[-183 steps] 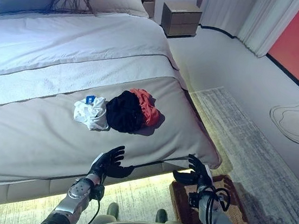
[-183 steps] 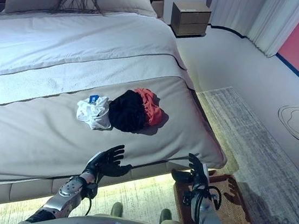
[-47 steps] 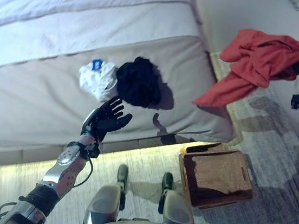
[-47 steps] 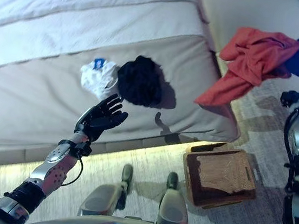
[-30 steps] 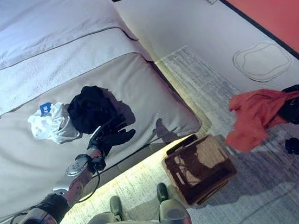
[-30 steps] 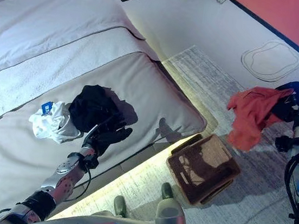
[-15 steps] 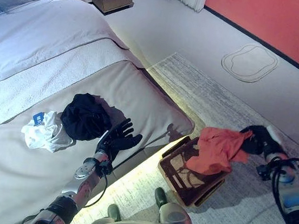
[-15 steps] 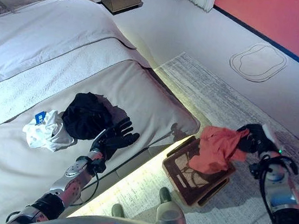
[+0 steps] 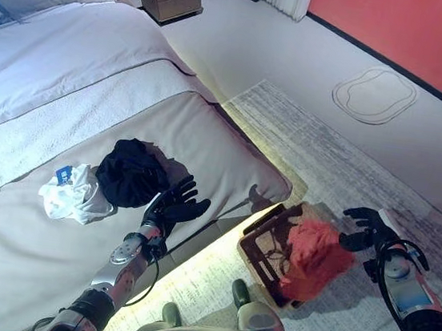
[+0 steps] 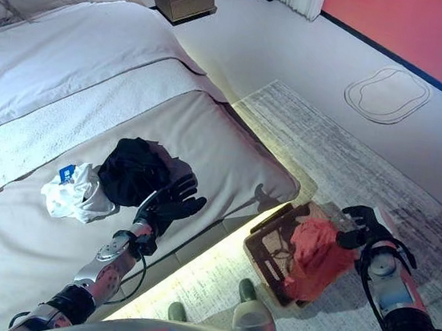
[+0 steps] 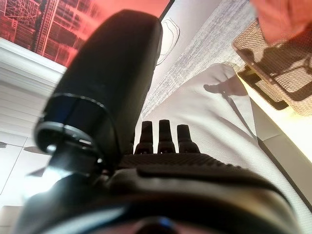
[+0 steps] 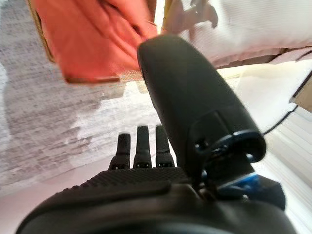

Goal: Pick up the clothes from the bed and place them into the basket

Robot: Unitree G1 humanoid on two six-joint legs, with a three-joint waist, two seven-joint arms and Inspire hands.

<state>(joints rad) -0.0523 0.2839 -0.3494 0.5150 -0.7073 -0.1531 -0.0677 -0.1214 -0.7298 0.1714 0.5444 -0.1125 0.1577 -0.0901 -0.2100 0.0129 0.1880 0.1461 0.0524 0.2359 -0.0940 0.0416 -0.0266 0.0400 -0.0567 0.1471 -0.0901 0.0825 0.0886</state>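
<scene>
Left eye view: red cloth [image 9: 312,256] heaped in basket [image 9: 257,251] lower right, apparently overhanging its rim. Right hand [image 9: 366,229] beside it, fingers spread, empty. Left hand [image 9: 174,206] splayed at bed [image 9: 231,151] edge, hovering beside black clothes [image 9: 130,172]; white garment [image 9: 72,193] beyond.

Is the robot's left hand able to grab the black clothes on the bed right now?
Probably yes. The left hand hangs open over the bed, right beside the black clothes, with nothing between them. The white garment lies on the far side, out of the way.
</scene>
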